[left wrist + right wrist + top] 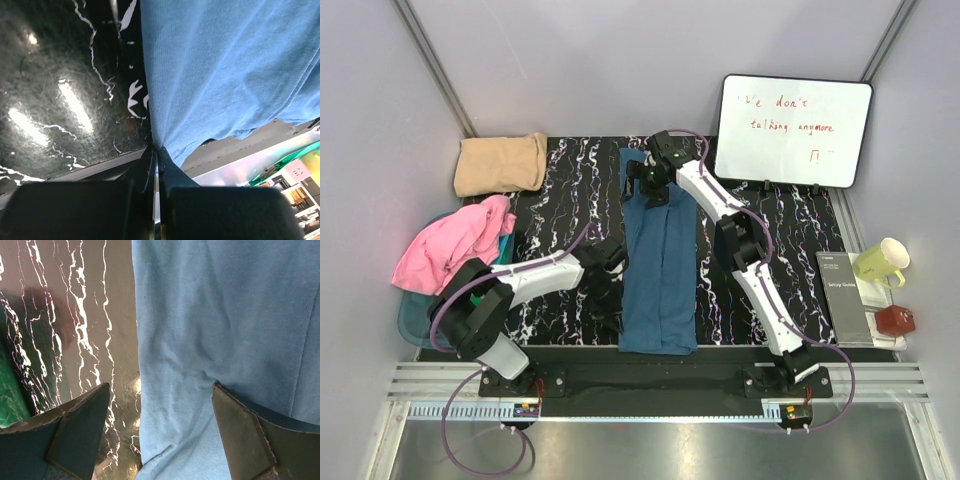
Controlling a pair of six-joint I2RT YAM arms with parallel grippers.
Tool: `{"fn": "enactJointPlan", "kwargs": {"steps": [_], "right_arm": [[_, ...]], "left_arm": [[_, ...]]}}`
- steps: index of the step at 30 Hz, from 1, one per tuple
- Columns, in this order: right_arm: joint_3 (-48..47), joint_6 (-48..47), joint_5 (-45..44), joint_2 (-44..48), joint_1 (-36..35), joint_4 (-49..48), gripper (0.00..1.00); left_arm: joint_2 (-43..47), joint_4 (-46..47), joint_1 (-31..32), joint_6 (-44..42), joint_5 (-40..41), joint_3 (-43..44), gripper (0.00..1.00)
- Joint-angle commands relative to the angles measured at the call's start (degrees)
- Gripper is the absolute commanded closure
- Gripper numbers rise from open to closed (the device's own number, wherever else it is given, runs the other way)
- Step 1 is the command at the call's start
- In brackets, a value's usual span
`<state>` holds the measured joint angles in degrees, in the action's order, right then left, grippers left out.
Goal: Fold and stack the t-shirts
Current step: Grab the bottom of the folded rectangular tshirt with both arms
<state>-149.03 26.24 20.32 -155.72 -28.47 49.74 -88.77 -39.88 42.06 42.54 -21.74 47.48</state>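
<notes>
You're looking at a bench [790, 215] with a black top veined in white, boxed in by pale lilac-grey walls [600, 60]. Slim metal posts [435, 65] rise from its far corners. A whiteboard [792, 130] with red handwriting leans at the far right corner. Along the right edge you have a grey booklet [842, 295], a yellow-green mug [882, 262] and a small red box [895, 320]. A ribbed metal rail [650, 385] runs along the near edge, with a shiny steel surface [640, 445] below it. Overhead light leaves bright glare [70, 102] on the top.
</notes>
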Motion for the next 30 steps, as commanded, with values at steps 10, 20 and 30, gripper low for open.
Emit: {"fn": "enactJointPlan", "kwargs": {"steps": [10, 20, 30], "right_arm": [[10.6, -8.6, -12.1, 21.3, -0.3, -0.3, 0.0], [58.8, -3.3, -16.2, 59.7, 1.0, -7.7, 0.0], [99.7, 16.6, -2.8, 83.5, 4.0, -15.1, 0.03]], "left_arm": [[10.9, -9.5, 0.5, -4.4, 5.8, 8.1, 0.01], [12.7, -2.0, 0.5, -3.9, 6.6, 3.2, 0.01], [14.6, 14.8, -2.0, 5.1, -1.7, -10.2, 0.01]]}}
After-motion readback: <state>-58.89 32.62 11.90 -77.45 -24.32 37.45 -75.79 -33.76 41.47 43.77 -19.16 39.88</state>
